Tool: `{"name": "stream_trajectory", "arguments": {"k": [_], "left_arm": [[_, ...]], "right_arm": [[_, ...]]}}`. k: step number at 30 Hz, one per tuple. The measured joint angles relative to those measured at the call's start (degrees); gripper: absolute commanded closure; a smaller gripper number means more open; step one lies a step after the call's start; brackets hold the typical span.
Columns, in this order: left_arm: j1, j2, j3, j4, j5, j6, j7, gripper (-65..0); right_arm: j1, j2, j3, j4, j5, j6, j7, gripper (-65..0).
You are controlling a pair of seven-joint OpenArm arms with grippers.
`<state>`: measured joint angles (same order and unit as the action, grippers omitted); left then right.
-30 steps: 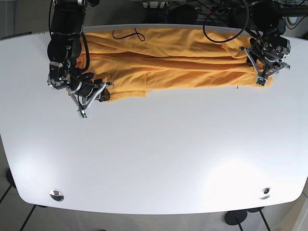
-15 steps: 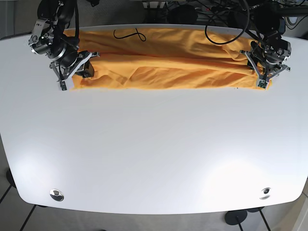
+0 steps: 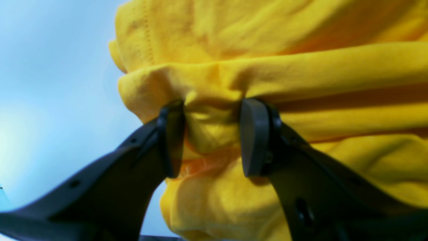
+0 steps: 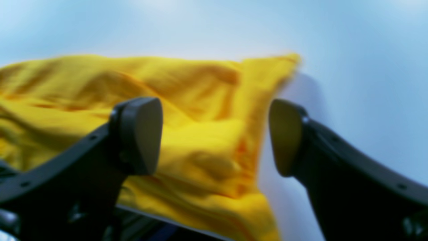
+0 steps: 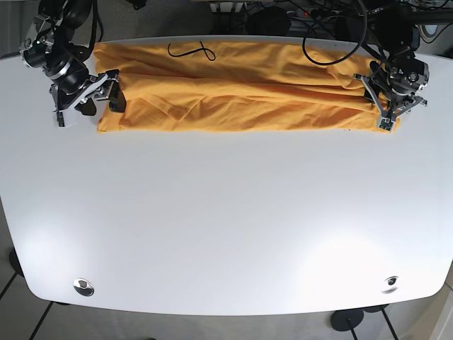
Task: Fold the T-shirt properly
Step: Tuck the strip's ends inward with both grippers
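Observation:
The orange-yellow T-shirt [image 5: 241, 92] lies as a long, wrinkled band along the far side of the white table [image 5: 226, 212]. My left gripper [image 5: 386, 117] is at the shirt's right end. In the left wrist view it [image 3: 212, 137] is shut on a bunched fold of the T-shirt [image 3: 301, 67]. My right gripper [image 5: 86, 108] is at the shirt's left end. In the right wrist view it [image 4: 214, 137] is open, its fingers wide apart just above the shirt's corner [image 4: 187, 100] and holding nothing.
A thin black cable [image 5: 190, 50] loops over the shirt's far edge. More cables and gear sit behind the table's back edge. Two round metal fittings [image 5: 83, 286] [image 5: 389, 284] are set near the front edge.
My right gripper has moved left and toward the back, drawing the shirt's left end out flat, and now stands open. The left gripper has hardly moved.

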<state>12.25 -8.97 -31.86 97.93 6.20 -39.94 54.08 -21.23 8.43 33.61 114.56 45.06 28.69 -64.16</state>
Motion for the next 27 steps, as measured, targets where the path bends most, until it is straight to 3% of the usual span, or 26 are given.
{"name": "stream_trajectory", "arguments": {"k": [5, 8, 10, 12, 15, 20, 25, 27], "left_arm": [[0.0, 0.0, 0.0, 0.0, 0.0, 0.0, -0.1, -24.4], [0.0, 0.0, 0.0, 0.0, 0.0, 0.0, -0.1, -24.4], [0.0, 0.0, 0.0, 0.0, 0.0, 0.0, -0.1, -24.4], [0.0, 0.0, -0.4, -0.9, -0.3, 0.0, -0.4, -24.4], [-0.6, -0.7, -0.7, -5.3, -0.7, 0.0, -5.6, -24.6], [-7.4, -2.1, -0.9, -16.2, -3.0, 0.3, -13.2, -24.7], [-16.1, -2.1, -0.3, -23.7, -1.9, 0.0, -11.6, -24.9], [-17.0, -1.7, -0.3, -23.2, -1.8, 0.0, -10.3, -25.7]], "right_arm": [[-1.9, -0.2, -9.3, -1.1, 1.0, 0.31, 0.1, -29.5], [-2.5, -0.3, -12.8, -5.6, -9.7, 0.39, 1.1, -13.8], [-2.7, -0.3, -15.2, -9.3, -13.5, 0.79, 4.5, -13.2], [-2.3, -0.3, -15.7, -13.0, -13.7, 1.46, 9.2, -13.2], [-0.2, 0.0, -15.6, -18.4, -12.7, 2.78, 14.6, -13.2], [8.6, 2.3, -15.9, -26.4, -12.0, 3.13, 15.4, -13.2], [17.7, 4.6, -17.9, -35.3, -12.5, 3.06, 17.7, -13.2], [20.1, 5.6, -20.0, -35.9, -14.0, 1.84, 17.2, -13.0]]}}
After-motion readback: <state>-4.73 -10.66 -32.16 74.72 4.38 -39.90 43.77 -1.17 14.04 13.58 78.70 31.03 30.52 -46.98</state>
